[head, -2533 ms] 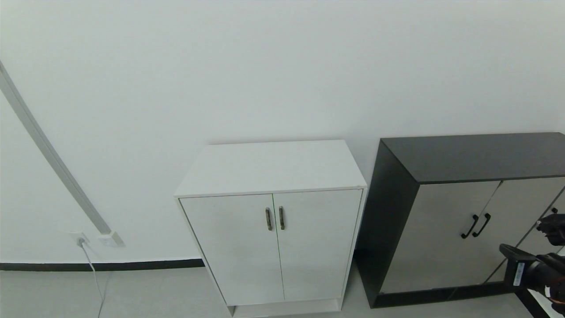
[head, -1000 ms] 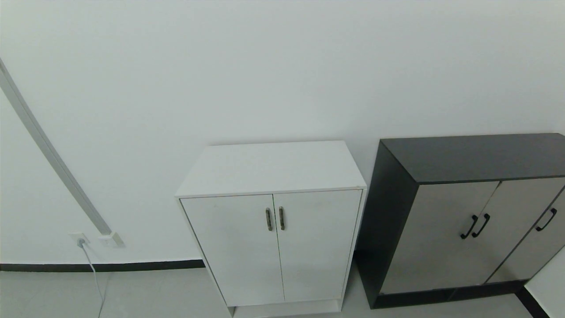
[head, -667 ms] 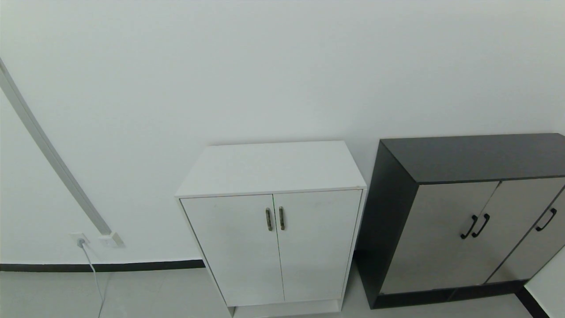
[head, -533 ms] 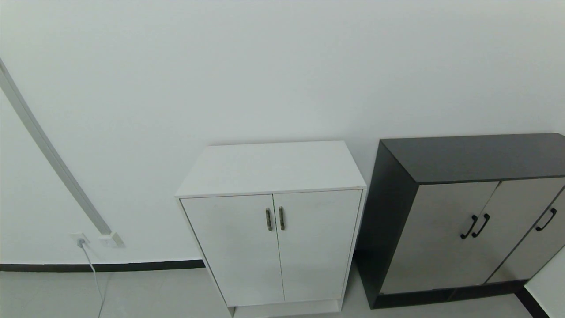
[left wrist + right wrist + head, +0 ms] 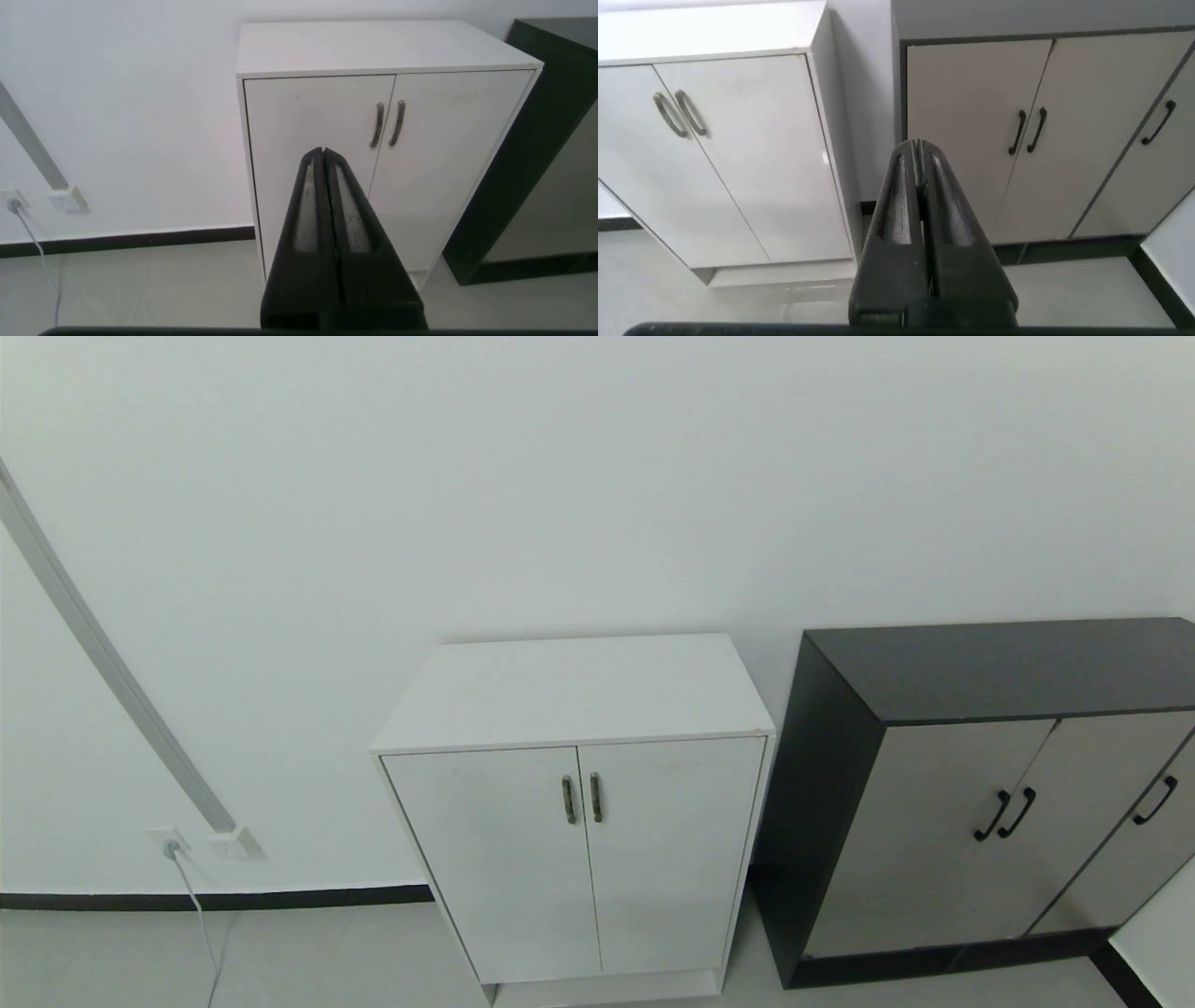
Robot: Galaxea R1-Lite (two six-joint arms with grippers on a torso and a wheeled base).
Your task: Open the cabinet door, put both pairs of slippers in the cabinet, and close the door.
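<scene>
Right arm, seen low at the right of the head view before the dark cabinet 2.5 s ago, had left that view by 1.0 s ago; nothing else has shifted since. White cabinet (image 5: 574,803) stands on the floor (image 5: 280,957) against the wall (image 5: 597,476), both doors shut, the two handles (image 5: 582,799) upright side by side at the centre seam. Dark cabinet (image 5: 980,784) stands just beside it on the right, a narrow gap between them, its doors also shut. The head view takes in both cabinet tops, plus a slanting conduit (image 5: 103,658) on the wall that ends near a socket (image 5: 168,843), with a cable (image 5: 201,915) hanging from the socket to the floor. The left wrist view adds the left gripper (image 5: 323,151), its fingers pressed together with nothing between them, pointing at the white cabinet's front, tips lined up on the left door close to the seam and apart from it. The right wrist view adds the right gripper (image 5: 918,145), fingers likewise pressed together and holding nothing, aimed at the left edge of the dark cabinet's front and clear of both cabinets. That view also gives the dark cabinet's lower edge and the white cabinet's plinth, with floor in front. Neither gripper touches a handle.
</scene>
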